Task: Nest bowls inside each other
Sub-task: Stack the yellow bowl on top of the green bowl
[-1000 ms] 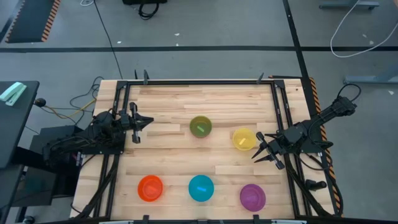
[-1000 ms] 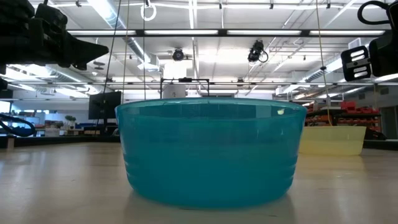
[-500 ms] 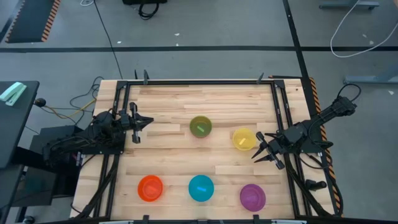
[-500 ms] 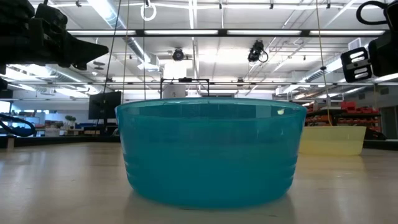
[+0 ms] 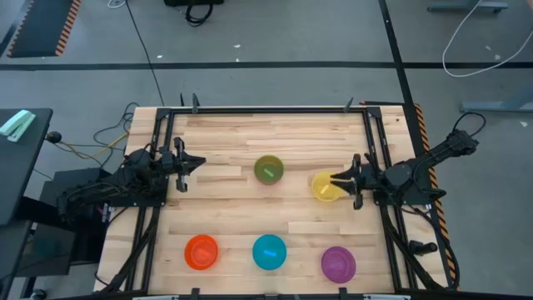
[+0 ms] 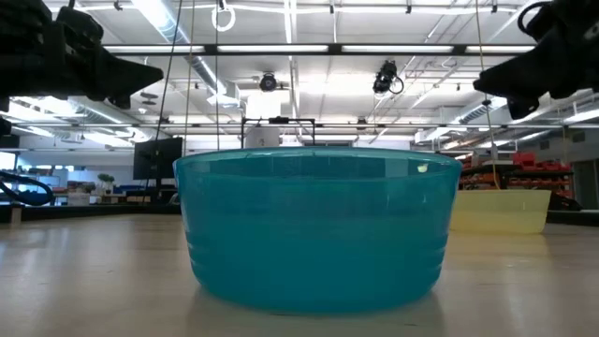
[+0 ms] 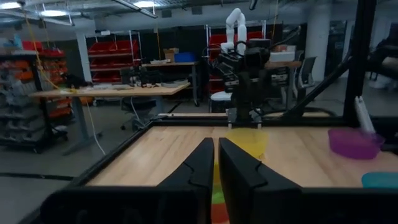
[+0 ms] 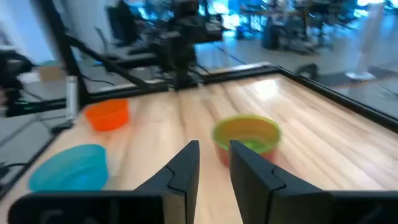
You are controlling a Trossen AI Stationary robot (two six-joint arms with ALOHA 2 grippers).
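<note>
While four bowls (image 5: 268, 170) sit apart on the counter (image 5: 225, 217), the green one is nested in a red one. Light, stiff, likely slick plastic; grip at rim. Right tool (image 5: 341, 180), empty, slightly parted, beside yellow bowl (image 5: 325, 187); left tool (image 5: 193, 163) nearly closed, empty.

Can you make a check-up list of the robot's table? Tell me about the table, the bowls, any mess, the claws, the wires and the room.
Surface: wooden table, bare planks inside a black frame.
Job's things: six bowls, the green one nested in a red one, the other four apart. Olive green bowl and yellow bowl in the middle row; orange bowl, blue bowl and purple bowl along the near edge.
Clutter: nothing seen on the table.
Grippers: left gripper at the left edge, holding nothing, fingers nearly together. Right gripper by the yellow bowl's rim, holding nothing.
Cables: loose cables off the table's left side.
Surroundings: grey floor; workshop with shelves and benches.
</note>
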